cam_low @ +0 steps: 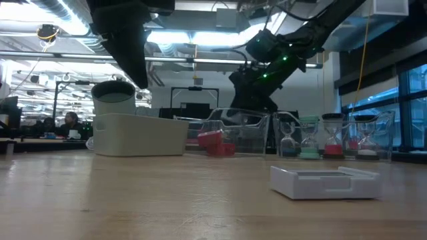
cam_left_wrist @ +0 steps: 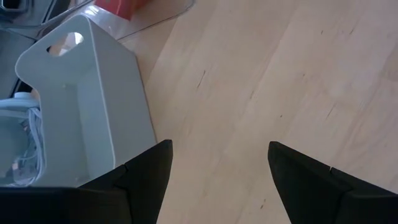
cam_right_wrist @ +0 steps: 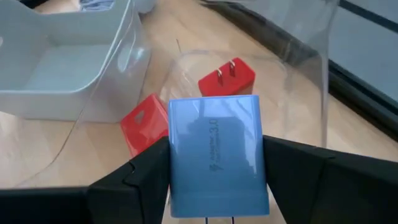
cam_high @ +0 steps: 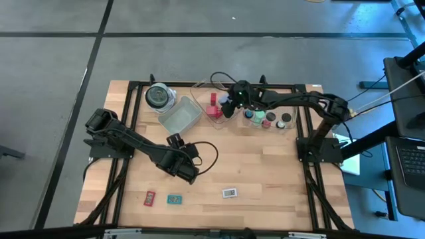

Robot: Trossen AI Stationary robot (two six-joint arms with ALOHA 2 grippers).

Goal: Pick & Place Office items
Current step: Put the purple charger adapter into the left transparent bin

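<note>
Blue charger, prongs toward wrist camera

A light wooden table. A pale tray sits near its back edge; red, teal and white flat pieces lie well in front of the tray.

The high view looks straight down on the whole tabletop from above. The low view sits at the tabletop's near edge and faces level across it into the room. Each wrist view looks very closely past its own fingers. All views share the pale tray.
</note>
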